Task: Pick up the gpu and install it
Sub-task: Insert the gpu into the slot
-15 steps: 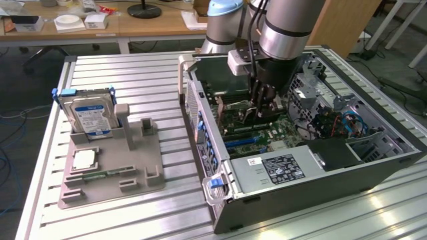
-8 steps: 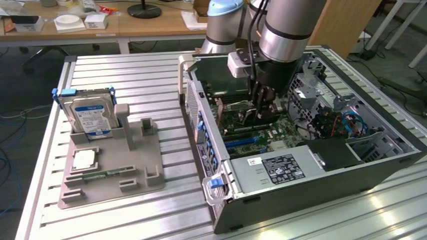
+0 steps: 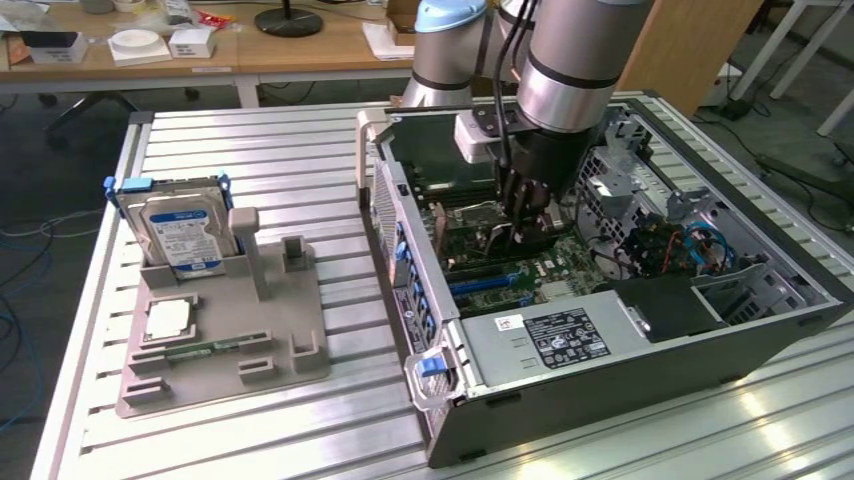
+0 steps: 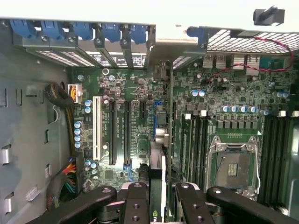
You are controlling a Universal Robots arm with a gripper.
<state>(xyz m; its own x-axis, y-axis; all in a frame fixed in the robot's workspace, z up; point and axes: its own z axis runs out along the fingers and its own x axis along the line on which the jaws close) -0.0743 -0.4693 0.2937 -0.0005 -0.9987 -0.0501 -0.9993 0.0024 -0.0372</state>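
Gpu [image 4: 157, 156] is hanging edge-on above the motherboard [image 4: 219, 93] while we are pinching it in the tool [image 4: 161, 201], risking a jammed connector through tilt

The claw [image 4: 159, 207] is showing matte black, with the dark-grey gpu [image 4: 157, 172] between its fingers wearing a small green mark. Ahead of the claw the motherboard [image 4: 135, 93] is showing green, striped by black slots [image 4: 112, 133], a white slot [image 4: 97, 128] and blue latches [image 4: 84, 30] standing out beyond it.
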